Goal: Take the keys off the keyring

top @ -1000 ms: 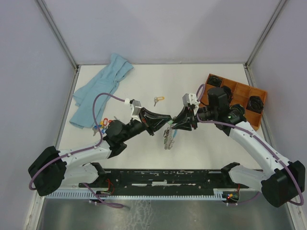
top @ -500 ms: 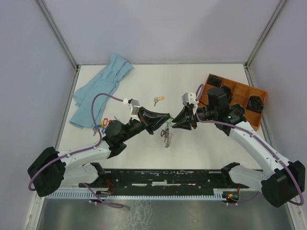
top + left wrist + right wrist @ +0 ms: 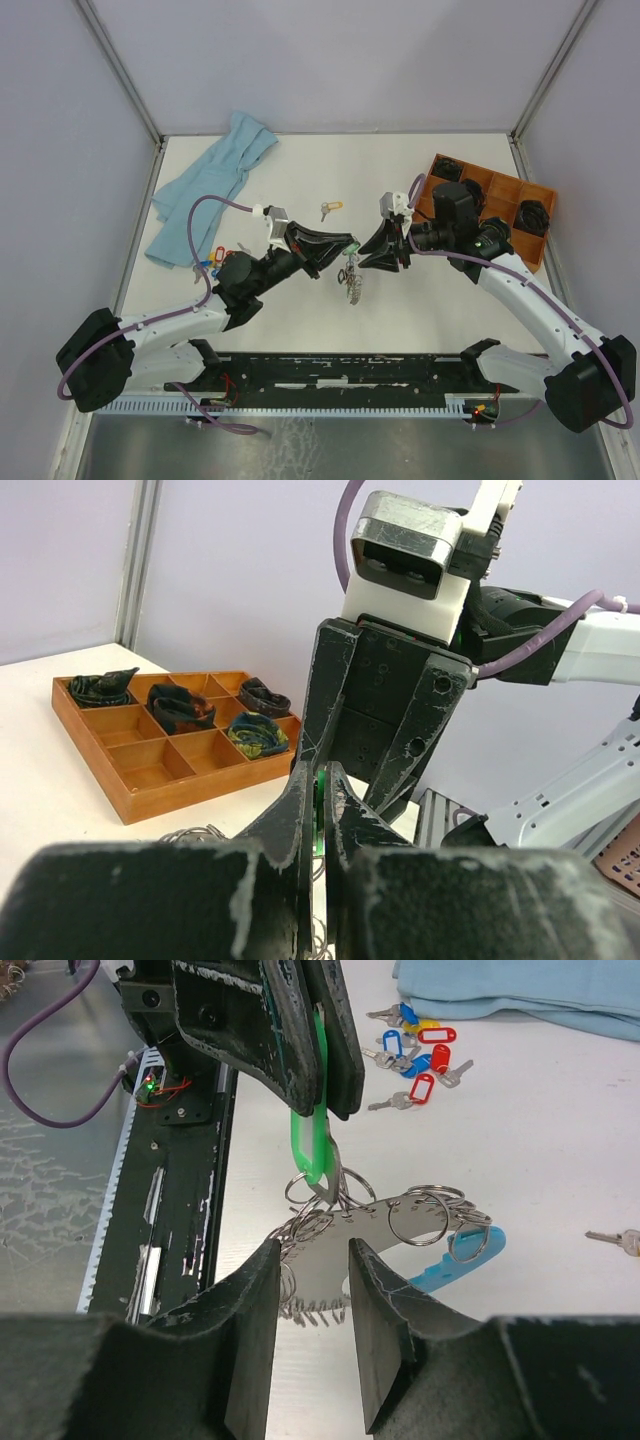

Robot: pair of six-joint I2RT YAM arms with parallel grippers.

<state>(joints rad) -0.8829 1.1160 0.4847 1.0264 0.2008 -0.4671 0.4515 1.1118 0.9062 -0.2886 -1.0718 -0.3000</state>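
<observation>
My left gripper is shut on a green key tag and holds it off the table; the tag also shows between the fingers in the left wrist view. The keyring hangs below the tag. It is a curved silver strip with many small rings and keys and one light blue stretch. My right gripper is open. Its fingers stand on either side of the keyring's lower edge, just short of it, holding nothing.
A wooden tray with dark bundles stands at the right, also in the left wrist view. Loose red- and blue-tagged keys lie at the left beside a blue cloth. An orange-tagged key lies behind the grippers.
My left gripper has shifted slightly up and away with the green tag, and the keyring has swung a little beneath it. My right gripper has barely moved.
</observation>
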